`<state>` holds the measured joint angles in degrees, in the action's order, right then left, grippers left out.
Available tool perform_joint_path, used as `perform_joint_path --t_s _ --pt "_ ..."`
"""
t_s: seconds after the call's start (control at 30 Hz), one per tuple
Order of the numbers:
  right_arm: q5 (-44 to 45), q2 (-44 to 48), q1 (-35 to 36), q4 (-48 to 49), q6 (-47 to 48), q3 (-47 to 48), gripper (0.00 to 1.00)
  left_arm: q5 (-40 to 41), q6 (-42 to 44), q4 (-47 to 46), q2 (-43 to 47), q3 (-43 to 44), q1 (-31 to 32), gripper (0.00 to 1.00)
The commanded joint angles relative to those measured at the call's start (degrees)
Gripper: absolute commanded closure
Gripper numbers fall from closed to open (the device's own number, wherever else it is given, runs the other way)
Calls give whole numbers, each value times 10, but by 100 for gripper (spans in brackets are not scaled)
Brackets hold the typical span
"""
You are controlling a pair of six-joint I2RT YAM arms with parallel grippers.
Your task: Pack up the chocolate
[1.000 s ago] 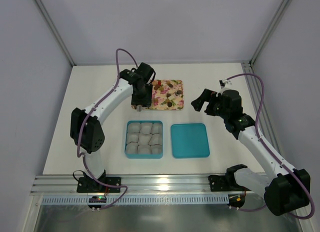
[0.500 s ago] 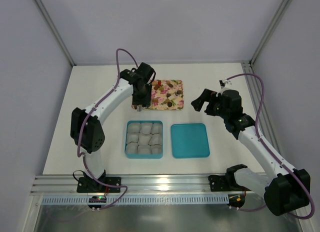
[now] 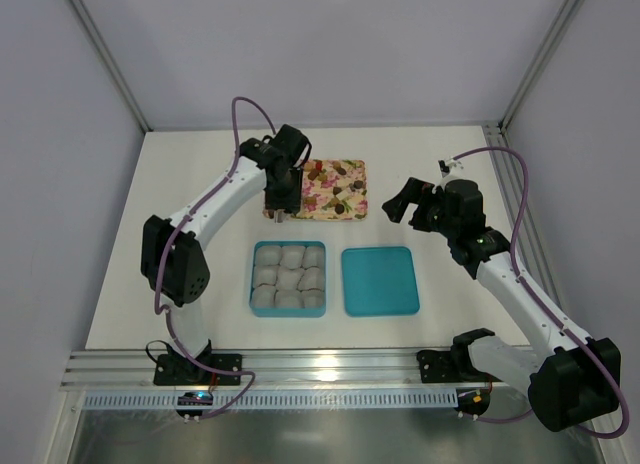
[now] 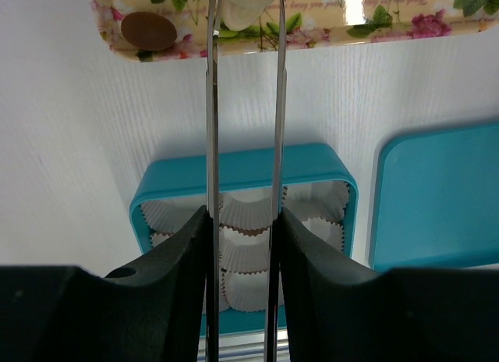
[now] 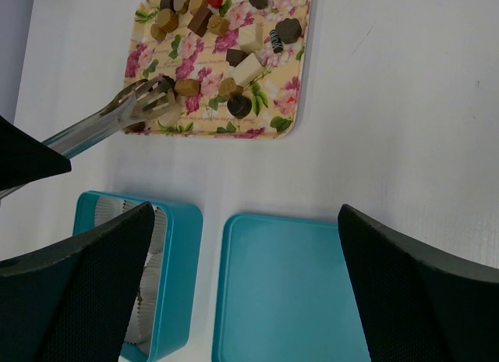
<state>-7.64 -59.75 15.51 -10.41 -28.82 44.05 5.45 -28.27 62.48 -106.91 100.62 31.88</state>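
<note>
Your left tool (image 4: 240,220) is pressed together on a pair of metal tongs (image 4: 209,104), one finger against each blade. The tong tips reach over the near corner of the floral tray (image 5: 295,87). A pale piece (image 4: 243,7) sits between the tips. You cannot tell from these views whether it is a candy caught in the tongs or part of the tongs themselves. A brown oval candy (image 4: 148,30) lies on the tray just beside them.

Your right tool (image 3: 402,199) hangs above the counter (image 3: 450,154) to the right of the tray. Its fingers are spread wide and hold nothing.

The chocolates (image 5: 239,105) are all on the tray, as far as you can see: a loose scatter of dark, tan and pale pieces and one red one. The teal box (image 3: 253,279) sits nearer to you than the tray. It is lined with white paper cups (image 3: 288,277), and every cup that shows looks empty. Its lid (image 3: 380,281) lies flat beside it on the right.

So the packing looks barely begun. The box is open and lined, but no candy has reached a cup. Every cup is left to fill, one piece to a cup. After that the lid probably goes on.
</note>
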Motion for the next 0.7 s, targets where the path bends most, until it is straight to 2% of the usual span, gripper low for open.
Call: perform_joint_path --t_s 0.0,0.4,0.67 --pt "7 3 -1 14 2 7 0 -1 -6 -3 14 31 3 64" --pt "5 -4 -2 14 3 11 0 -2 -4 17 27 49 3 65" --pt "-1 -12 -1 17 3 12 0 -15 -9 40 79 43 3 65"
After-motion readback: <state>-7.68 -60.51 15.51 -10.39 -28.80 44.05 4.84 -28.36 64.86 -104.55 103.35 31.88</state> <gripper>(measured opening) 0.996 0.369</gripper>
